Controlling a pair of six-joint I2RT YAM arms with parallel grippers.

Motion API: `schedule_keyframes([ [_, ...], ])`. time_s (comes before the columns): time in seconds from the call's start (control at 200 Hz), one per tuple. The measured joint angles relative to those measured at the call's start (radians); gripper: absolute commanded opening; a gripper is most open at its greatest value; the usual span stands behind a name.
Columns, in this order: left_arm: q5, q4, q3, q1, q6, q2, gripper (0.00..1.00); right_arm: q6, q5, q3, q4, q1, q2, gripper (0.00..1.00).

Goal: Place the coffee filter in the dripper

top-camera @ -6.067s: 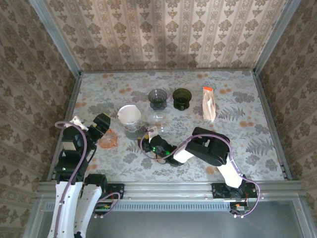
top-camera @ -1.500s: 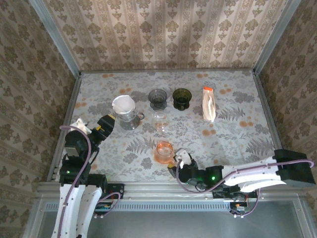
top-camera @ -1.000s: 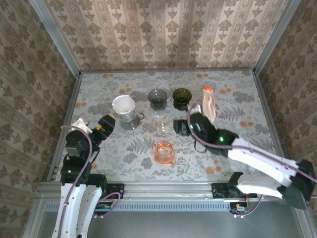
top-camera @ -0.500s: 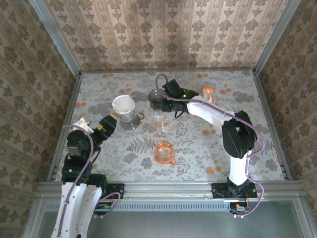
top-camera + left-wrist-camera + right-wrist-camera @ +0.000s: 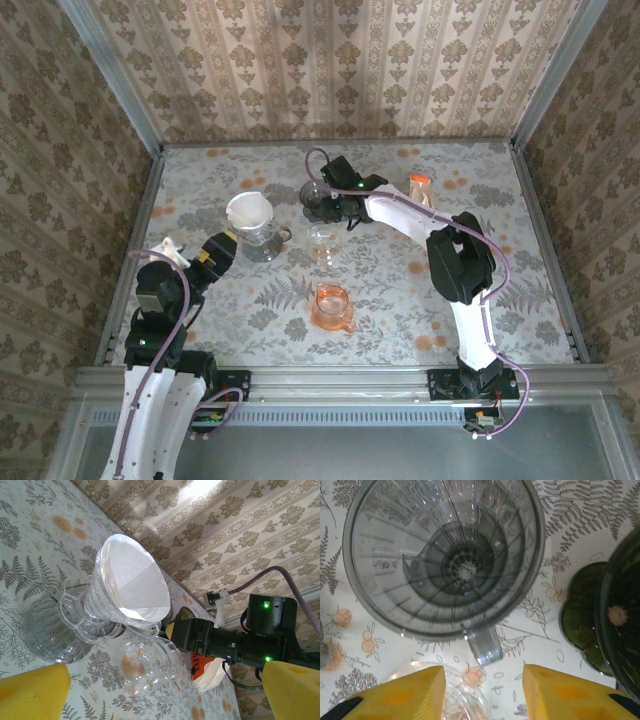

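Observation:
The white coffee filter (image 5: 249, 211) (image 5: 135, 587) sits opened as a cone inside a clear ribbed dripper (image 5: 102, 614), which stands on a glass server (image 5: 264, 243) (image 5: 47, 630). My left gripper (image 5: 216, 249) (image 5: 165, 682) is open, just short of it on the near left, with nothing between its fingers. My right gripper (image 5: 341, 201) (image 5: 482, 672) is open, hovering above a grey dripper (image 5: 318, 197) (image 5: 450, 555). That dripper's handle (image 5: 485, 647) lies just ahead of the gap between the yellow fingers (image 5: 400, 695), untouched.
A dark green dripper (image 5: 368, 197) (image 5: 615, 620) stands right of the grey one. A clear glass cup (image 5: 323, 240) (image 5: 150, 667) is at centre and an orange dripper (image 5: 332, 306) nearer the front. A coffee bag (image 5: 421, 208) lies at the back right. Walls close in three sides.
My right arm swung from the near edge across the table to the back and now hangs over the grey dripper. The orange dripper sits mid-front. My left arm has barely moved.

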Motion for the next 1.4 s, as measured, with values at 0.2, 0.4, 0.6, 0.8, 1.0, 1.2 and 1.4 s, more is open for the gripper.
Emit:
schedule_keyframes([
  [0.2, 0.0, -0.003, 0.0, 0.0, 0.0, 0.002, 1.0, -0.014, -0.001, 0.034, 0.0, -0.001, 0.041, 0.5],
  [0.4, 0.0, -0.004, 0.0, 0.0, 0.004, 0.008, 1.0, -0.028, -0.025, 0.051, 0.005, -0.004, 0.067, 0.47],
  [0.6, 0.0, -0.004, 0.003, 0.0, 0.008, 0.009, 1.0, -0.045, -0.03, 0.067, 0.006, -0.004, 0.088, 0.34],
  [0.8, 0.0, -0.005, 0.005, 0.0, 0.015, 0.013, 1.0, -0.063, -0.029, 0.067, 0.024, -0.004, 0.088, 0.18],
  [1.0, 0.001, -0.003, 0.027, 0.0, 0.024, 0.023, 1.0, -0.08, -0.022, 0.031, 0.061, -0.004, 0.066, 0.15],
  [1.2, 0.028, 0.03, 0.046, 0.0, 0.031, 0.061, 1.0, -0.09, -0.007, -0.058, 0.082, 0.008, -0.071, 0.15],
  [1.4, 0.07, 0.077, 0.076, -0.03, 0.033, 0.12, 0.97, -0.073, 0.036, -0.173, 0.092, 0.053, -0.34, 0.15],
])
